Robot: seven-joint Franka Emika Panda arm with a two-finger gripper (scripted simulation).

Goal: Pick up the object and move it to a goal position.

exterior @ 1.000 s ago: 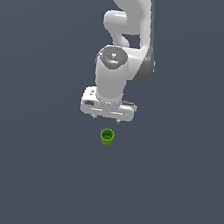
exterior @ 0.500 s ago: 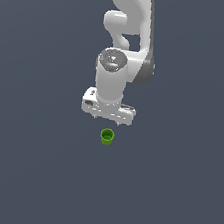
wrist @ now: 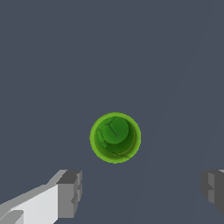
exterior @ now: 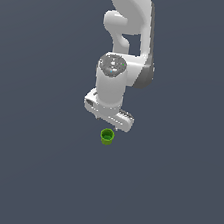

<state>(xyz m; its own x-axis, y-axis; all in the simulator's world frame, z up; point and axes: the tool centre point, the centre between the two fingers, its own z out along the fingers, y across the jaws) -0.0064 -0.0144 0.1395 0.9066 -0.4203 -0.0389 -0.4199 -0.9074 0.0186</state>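
Wrist view shows me the green cup (wrist: 115,137) upright on the desk (wrist: 52,65), not yet grasped, directly under my hand (wrist: 142,192), whose fingers (wrist: 70,194) are spread wide apart, so lifting and carrying remain.

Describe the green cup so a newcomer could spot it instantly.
Find the white robot arm over the plain dark grey floor. Just below its end effector sits a tiny round cup, bright green with a darker hollow inside, the only coloured thing in sight.
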